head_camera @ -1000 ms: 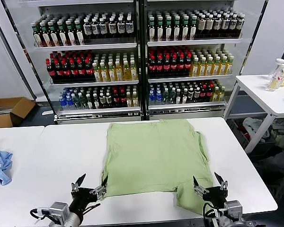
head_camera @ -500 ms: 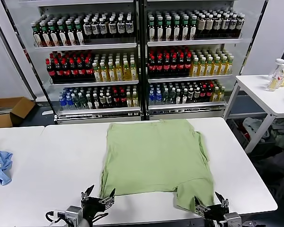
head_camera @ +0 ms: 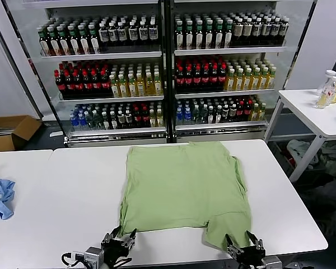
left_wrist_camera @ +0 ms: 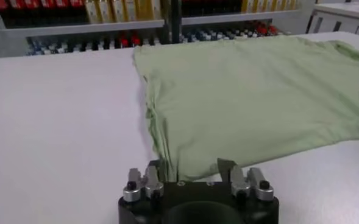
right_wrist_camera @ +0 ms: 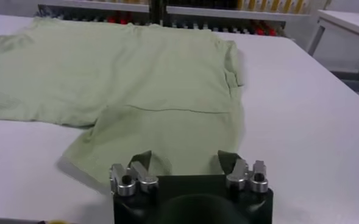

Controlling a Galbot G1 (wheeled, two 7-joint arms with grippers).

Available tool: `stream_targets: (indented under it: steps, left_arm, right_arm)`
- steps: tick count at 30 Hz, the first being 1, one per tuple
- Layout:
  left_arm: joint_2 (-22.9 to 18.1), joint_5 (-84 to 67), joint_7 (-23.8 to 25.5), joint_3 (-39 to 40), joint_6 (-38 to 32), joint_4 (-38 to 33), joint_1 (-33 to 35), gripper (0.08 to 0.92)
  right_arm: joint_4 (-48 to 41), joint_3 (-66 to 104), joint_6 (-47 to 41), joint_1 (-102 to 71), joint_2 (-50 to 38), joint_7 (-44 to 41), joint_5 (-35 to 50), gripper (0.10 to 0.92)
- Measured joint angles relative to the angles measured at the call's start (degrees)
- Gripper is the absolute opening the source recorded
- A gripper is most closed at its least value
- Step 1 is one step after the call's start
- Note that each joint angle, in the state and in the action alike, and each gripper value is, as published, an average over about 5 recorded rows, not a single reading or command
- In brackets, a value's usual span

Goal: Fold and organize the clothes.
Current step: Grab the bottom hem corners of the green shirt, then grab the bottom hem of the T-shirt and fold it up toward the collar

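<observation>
Head view shows both grippers at the near edge of the white table (head_camera: 61, 190). The left gripper (head_camera: 119, 244) sits at the near left corner of the light green shirt (head_camera: 185, 188); the right gripper (head_camera: 245, 250) sits at the near right corner, where a flap of cloth hangs lower than the rest of the hem.

Left wrist view: the left gripper (left_wrist_camera: 192, 172) has its fingers parted, with the shirt's (left_wrist_camera: 252, 97) corner lying just ahead of and between them. No cloth is pinched yet. Right wrist view: the right gripper (right_wrist_camera: 184, 165) likewise stands with fingers spread, and the edge of the shirt (right_wrist_camera: 136, 85) lies between and just beyond them, not gripped.

Beyond both grippers the shirt lies flat, reaching to the far table edge. Well off to the left of the left gripper a light blue cloth (head_camera: 0, 196) rests on the adjoining table. Farther still stand shelves of bottles (head_camera: 162, 67).

The step in hand appears to be taking hold of the near hem at both corners. To do it well:
1. Slide each lower finger under the cloth so both layers are caught.
2. Close both grippers together, so the hem lifts level.
3. Confirm that the right flap is fully taken, since it is likely to slip free.
</observation>
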Motion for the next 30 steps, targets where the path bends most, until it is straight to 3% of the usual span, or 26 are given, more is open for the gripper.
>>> stream_targets:
  steps: [11, 14, 30]
  left_arm:
    - [-0.33, -0.08, -0.03, 0.27, -0.12, 1.47, -0.64, 0.161]
    - [-0.38, -0.70, 0.23, 0.12, -0.20, 1.28, -0.57, 0.101]
    - [0.18, -8.65, 1.02, -2.68, -5.61, -3.73, -0.29, 0.084]
  right_arm:
    - [-0.25, 0.17, 0.66, -0.02, -0.81, -0.98, -0.23, 0.167]
    - [-0.23, 0.34, 1.75, 0.29, -1.06, -1.06, 0.02, 0.117]
    - [1.83, 3.54, 8.54, 5.04, -4.80, -1.23, 3.57, 0.111]
